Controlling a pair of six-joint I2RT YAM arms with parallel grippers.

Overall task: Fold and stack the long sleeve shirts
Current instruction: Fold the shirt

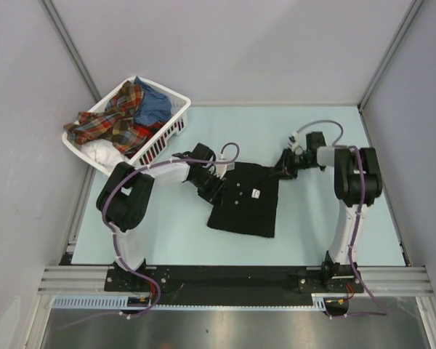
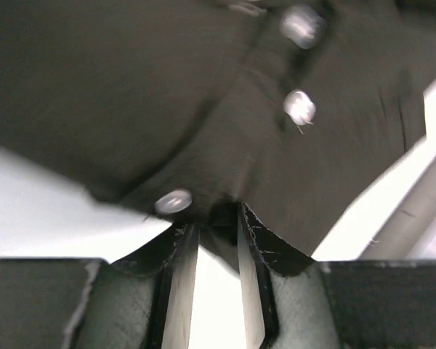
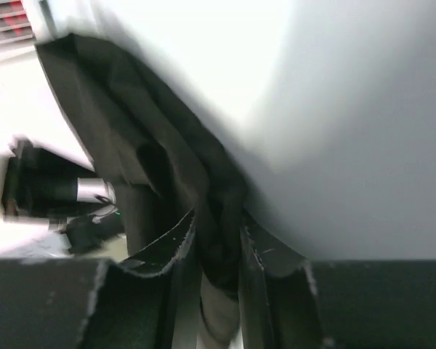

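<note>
A black long sleeve shirt (image 1: 245, 200) lies partly folded in the middle of the table. My left gripper (image 1: 212, 180) is partway down its left edge, shut on the black cloth (image 2: 225, 145) by a row of white buttons (image 2: 173, 201). My right gripper (image 1: 282, 169) is at the shirt's right top corner, shut on a bunched fold of the black cloth (image 3: 203, 196). A red-orange plaid shirt (image 1: 110, 121), a blue one (image 1: 154, 103) and a white one (image 1: 102, 153) lie in the basket.
A white slatted basket (image 1: 167, 132) stands at the back left of the table, near my left arm. Grey walls close in the table at the back and both sides.
</note>
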